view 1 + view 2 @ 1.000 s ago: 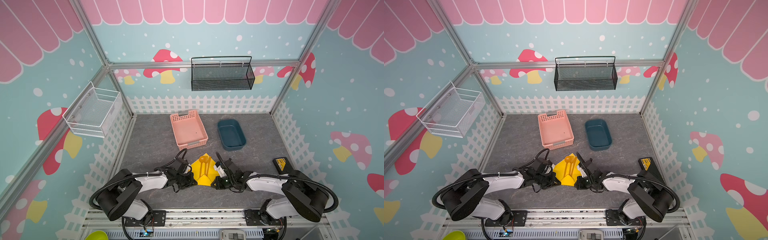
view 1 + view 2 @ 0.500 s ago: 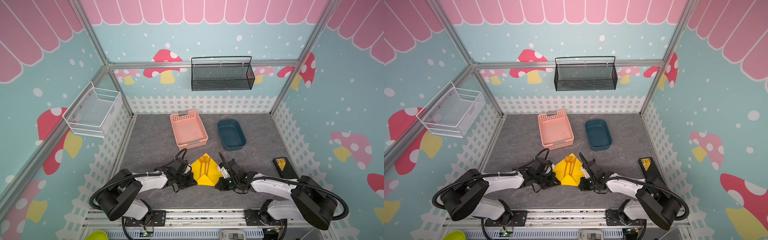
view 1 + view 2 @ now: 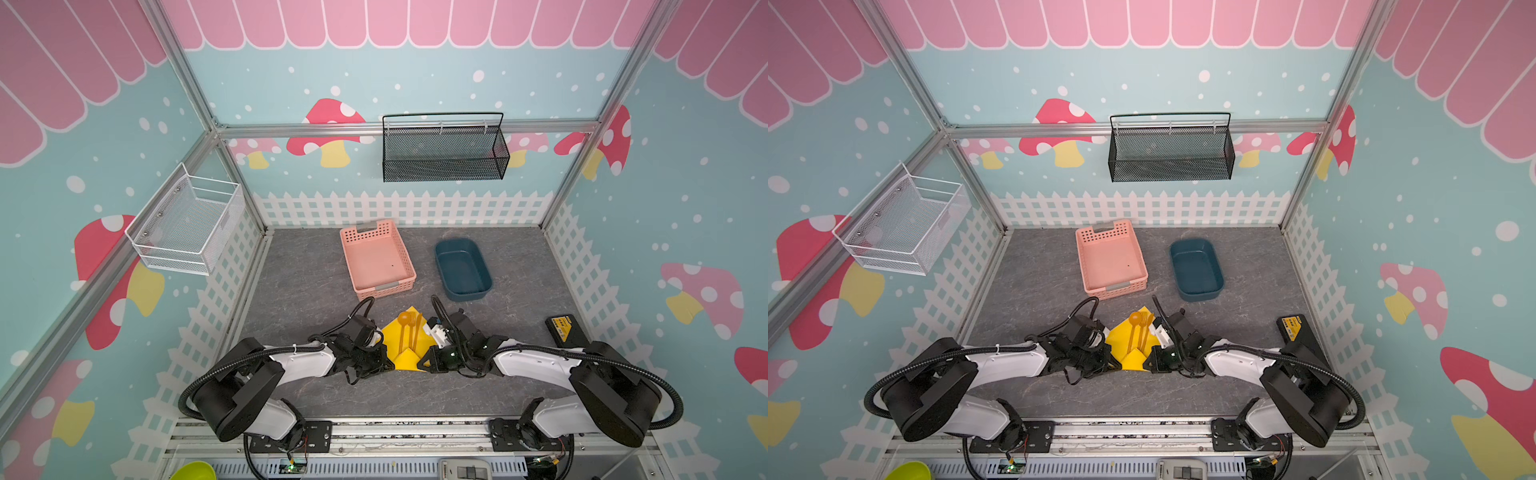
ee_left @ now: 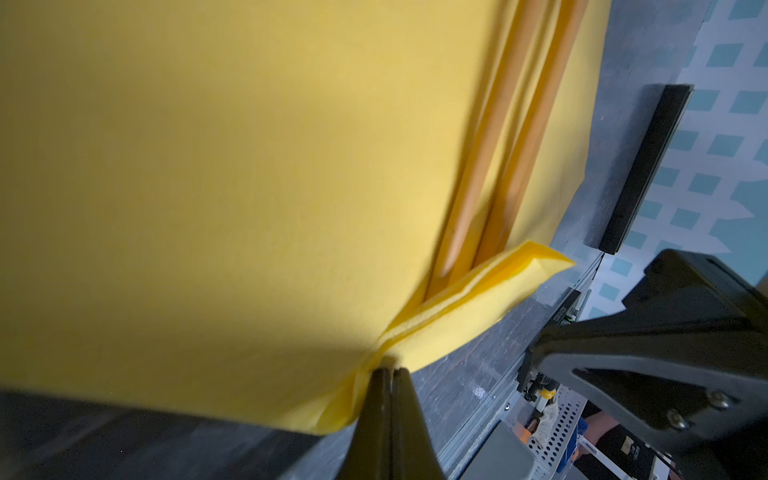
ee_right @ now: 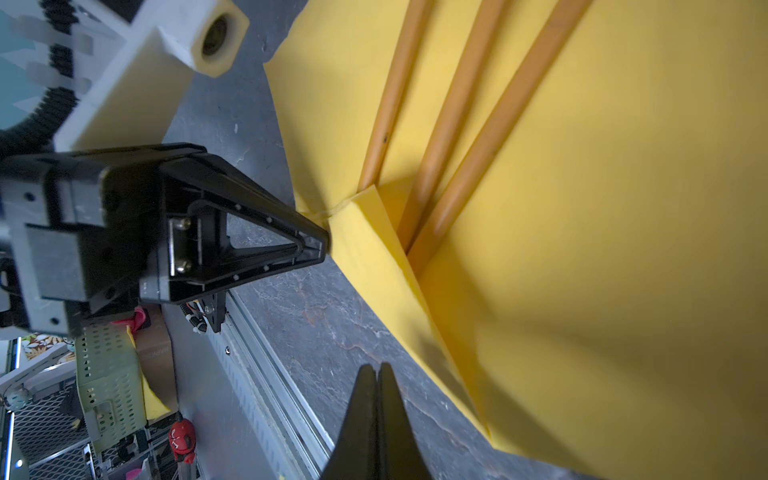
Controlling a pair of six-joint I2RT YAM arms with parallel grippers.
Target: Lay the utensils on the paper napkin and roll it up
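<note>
The yellow paper napkin (image 3: 392, 337) (image 3: 1119, 338) lies near the table's front, between my two arms. Three orange-tan utensils lie side by side on it, the spoon's (image 3: 402, 319) bowl at the far end. Their handles (image 5: 453, 108) (image 4: 478, 166) run under the napkin's near corner (image 3: 409, 359), which is folded up over them. My left gripper (image 3: 390, 361) (image 4: 390, 370) is shut on the napkin's folded edge at the left. My right gripper (image 3: 424, 362) (image 5: 376, 368) is shut and holds nothing, low over the table, just off the napkin's right edge.
A pink basket (image 3: 347, 257) and a dark blue tub (image 3: 461, 296) stand behind the napkin. A black and yellow box (image 3: 563, 330) lies at the right. A black mesh basket (image 3: 444, 149) and a white wire basket (image 3: 187, 226) hang on the walls.
The right arm has shifted slightly, its gripper still shut beside the napkin. The left gripper, napkin and utensils look unchanged.
</note>
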